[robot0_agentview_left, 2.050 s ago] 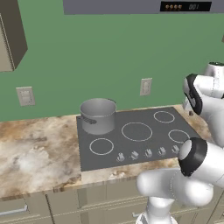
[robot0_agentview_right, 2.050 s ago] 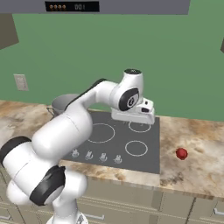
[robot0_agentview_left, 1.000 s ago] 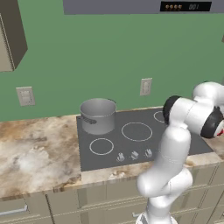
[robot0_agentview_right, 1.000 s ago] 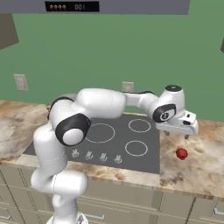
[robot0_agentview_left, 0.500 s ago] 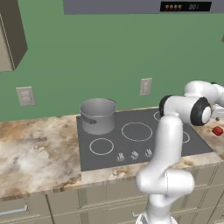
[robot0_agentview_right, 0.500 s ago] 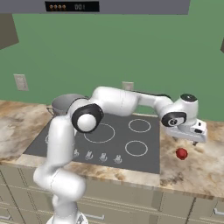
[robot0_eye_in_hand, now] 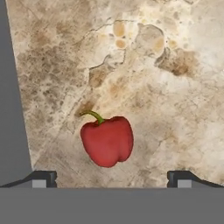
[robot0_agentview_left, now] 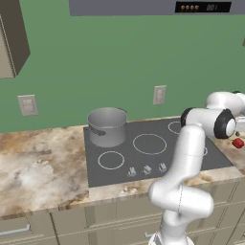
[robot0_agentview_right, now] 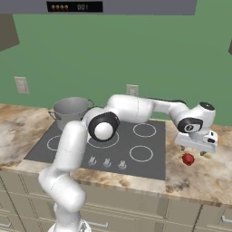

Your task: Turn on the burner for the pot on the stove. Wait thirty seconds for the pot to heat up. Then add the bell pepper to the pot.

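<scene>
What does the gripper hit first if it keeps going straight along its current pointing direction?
Most likely the bell pepper: it lies on the counter between the open gripper fingertips, slightly left of centre in the hand view. The gap above it is hard to judge.

Evenly and softly lit throughout, no clear light source. Slightly soft and pixelated in both base views. Faint shading under the pot (robot0_agentview_left: 106, 125) on the stove (robot0_agentview_left: 148, 155). No glare or edge distortion. Sharper in the hand view: red bell pepper (robot0_eye_in_hand: 107, 140) crisp on mottled countertop (robot0_eye_in_hand: 144, 65).
</scene>
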Robot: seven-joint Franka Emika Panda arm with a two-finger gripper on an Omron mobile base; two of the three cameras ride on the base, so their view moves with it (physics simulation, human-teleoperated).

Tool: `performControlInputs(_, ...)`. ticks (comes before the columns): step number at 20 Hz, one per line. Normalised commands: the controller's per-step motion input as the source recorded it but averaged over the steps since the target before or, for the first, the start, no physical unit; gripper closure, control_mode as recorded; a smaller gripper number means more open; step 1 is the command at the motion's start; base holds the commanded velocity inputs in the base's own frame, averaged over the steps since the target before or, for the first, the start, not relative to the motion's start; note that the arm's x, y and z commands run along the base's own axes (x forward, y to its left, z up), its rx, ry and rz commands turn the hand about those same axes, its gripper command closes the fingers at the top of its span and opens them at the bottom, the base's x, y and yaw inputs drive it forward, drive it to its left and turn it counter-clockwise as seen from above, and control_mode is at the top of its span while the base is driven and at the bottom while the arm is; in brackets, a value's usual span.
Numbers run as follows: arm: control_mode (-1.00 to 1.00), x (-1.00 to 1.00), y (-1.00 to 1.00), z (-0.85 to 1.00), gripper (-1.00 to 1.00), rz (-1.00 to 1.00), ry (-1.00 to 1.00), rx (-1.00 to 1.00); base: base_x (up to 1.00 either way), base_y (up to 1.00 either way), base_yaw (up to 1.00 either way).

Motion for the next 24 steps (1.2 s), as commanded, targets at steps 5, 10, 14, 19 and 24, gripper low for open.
performControlInputs(5, -1.0, 0.05, 0.36, -0.44, -1.0, 0.03, 0.04, 0.01, 0.0, 0.0, 0.0)
performControlInputs(10, -1.0, 0.25, 0.2, -0.4, -1.0, 0.01, 0.0, 0.0, 0.0, 0.0, 0.0)
performControlInputs(14, -1.0, 0.14, 0.0, -0.43, -1.0, 0.0, 0.0, -0.02, 0.0, 0.0, 0.0)
performControlInputs(19, -1.0, 0.02, -0.08, -0.38, -1.0, 0.0, 0.0, -0.08, 0.0, 0.0, 0.0)
performControlInputs(24, -1.0, -0.02, -0.01, -0.36, -1.0, 0.0, 0.0, -0.08, 0.0, 0.0, 0.0)
